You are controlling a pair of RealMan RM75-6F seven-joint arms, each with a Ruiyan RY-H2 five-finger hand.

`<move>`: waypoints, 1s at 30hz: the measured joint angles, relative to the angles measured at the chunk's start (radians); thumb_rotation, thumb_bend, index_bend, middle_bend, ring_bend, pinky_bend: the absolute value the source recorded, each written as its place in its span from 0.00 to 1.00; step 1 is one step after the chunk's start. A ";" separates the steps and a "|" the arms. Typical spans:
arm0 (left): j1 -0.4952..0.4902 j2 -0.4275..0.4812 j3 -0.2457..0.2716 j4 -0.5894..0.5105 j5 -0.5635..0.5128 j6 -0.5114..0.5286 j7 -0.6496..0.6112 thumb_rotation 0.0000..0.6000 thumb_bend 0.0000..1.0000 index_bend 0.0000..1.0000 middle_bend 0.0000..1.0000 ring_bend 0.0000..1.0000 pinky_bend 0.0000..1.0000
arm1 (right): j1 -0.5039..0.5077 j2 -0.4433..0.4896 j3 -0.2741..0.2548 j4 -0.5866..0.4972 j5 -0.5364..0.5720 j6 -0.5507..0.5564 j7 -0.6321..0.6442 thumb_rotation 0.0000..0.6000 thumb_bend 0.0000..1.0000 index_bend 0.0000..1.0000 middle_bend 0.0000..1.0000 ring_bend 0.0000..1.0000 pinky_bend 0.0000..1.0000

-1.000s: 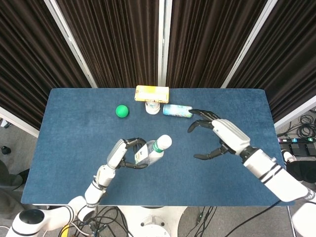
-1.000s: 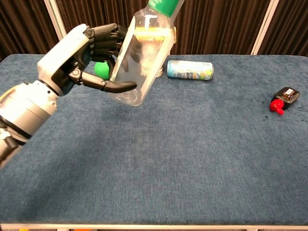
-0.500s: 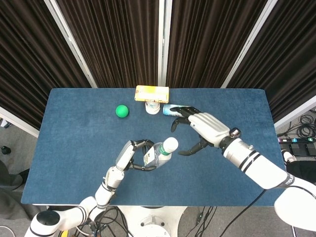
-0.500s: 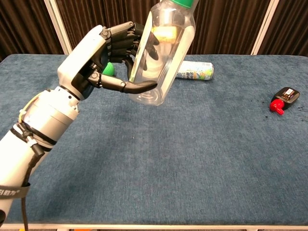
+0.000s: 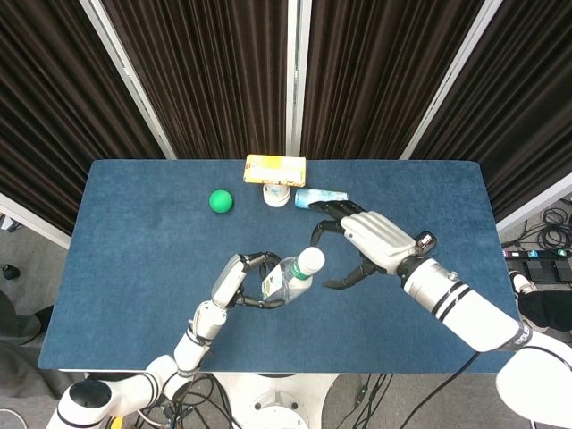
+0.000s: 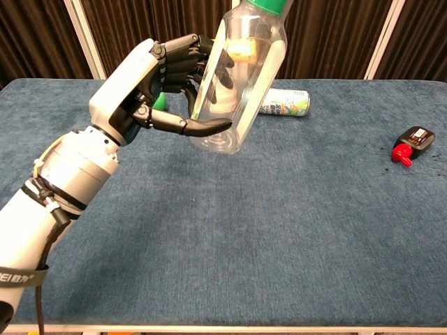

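One clear plastic bottle with a green neck band is gripped by the left hand, lifted above the near middle of the blue table. Just right, the right hand hovers spread, holding nothing. Farther back lies a pale blue can.

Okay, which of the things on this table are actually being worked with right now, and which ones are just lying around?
In use:
bottle, held up off the table by the left hand
right hand, open beside the bottle's cap

Lying about:
green ball
can on its side
yellow box at the far edge
white cup under the box
small red-and-black item
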 measured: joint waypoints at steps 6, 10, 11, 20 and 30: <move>-0.001 0.001 0.006 0.001 0.000 -0.002 0.007 1.00 0.38 0.56 0.56 0.50 0.58 | -0.008 0.002 0.009 -0.005 -0.011 -0.004 0.004 0.91 0.02 0.38 0.05 0.00 0.00; -0.001 0.000 0.006 0.003 -0.005 -0.004 0.003 1.00 0.38 0.56 0.56 0.50 0.58 | -0.013 0.003 0.014 -0.012 -0.019 -0.007 0.007 0.91 0.02 0.38 0.05 0.00 0.00; -0.001 0.000 0.006 0.004 -0.006 -0.005 0.002 1.00 0.38 0.56 0.56 0.50 0.58 | -0.014 0.003 0.016 -0.014 -0.021 -0.008 0.009 0.91 0.02 0.38 0.05 0.00 0.00; 0.000 0.002 0.008 0.008 -0.011 -0.008 -0.006 1.00 0.38 0.56 0.56 0.50 0.58 | -0.026 0.005 0.030 -0.030 -0.056 -0.017 0.025 0.92 0.02 0.38 0.05 0.00 0.00; -0.002 0.004 0.018 0.011 -0.006 -0.009 -0.005 1.00 0.38 0.56 0.57 0.50 0.58 | -0.035 -0.003 0.033 -0.038 -0.073 -0.003 0.015 0.92 0.02 0.38 0.05 0.00 0.00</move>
